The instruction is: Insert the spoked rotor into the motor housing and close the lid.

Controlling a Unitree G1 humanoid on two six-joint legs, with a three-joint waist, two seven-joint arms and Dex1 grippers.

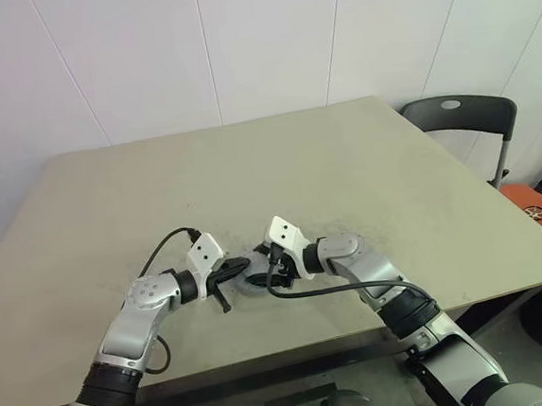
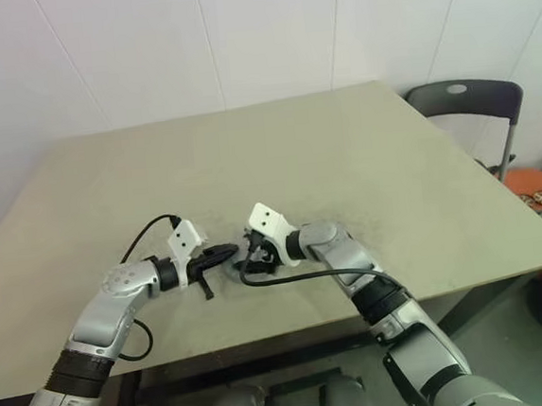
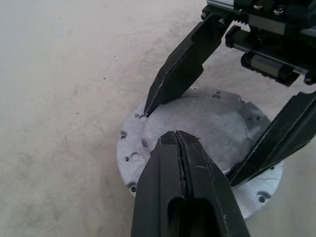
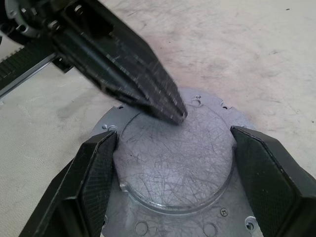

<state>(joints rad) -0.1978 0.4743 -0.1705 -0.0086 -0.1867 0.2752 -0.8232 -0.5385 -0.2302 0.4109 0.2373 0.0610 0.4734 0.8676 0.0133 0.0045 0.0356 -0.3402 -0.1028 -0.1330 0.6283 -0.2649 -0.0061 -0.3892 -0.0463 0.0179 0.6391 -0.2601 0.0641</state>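
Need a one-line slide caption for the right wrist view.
Right tool open astride a round grey metal plate on the table, while the shut left tool touches down on its top.

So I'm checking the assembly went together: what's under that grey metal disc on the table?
Only the table shows around the grey metal disc, which lies flat. Its solid face covers whatever sits beneath. The shut left hand tips onto it; the right hand straddles it, open.

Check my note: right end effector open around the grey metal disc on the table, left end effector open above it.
Not quite: the left end effector is shut, fingers pressed together above the grey metal disc, as the left wrist view shows. The right end effector is open around it.
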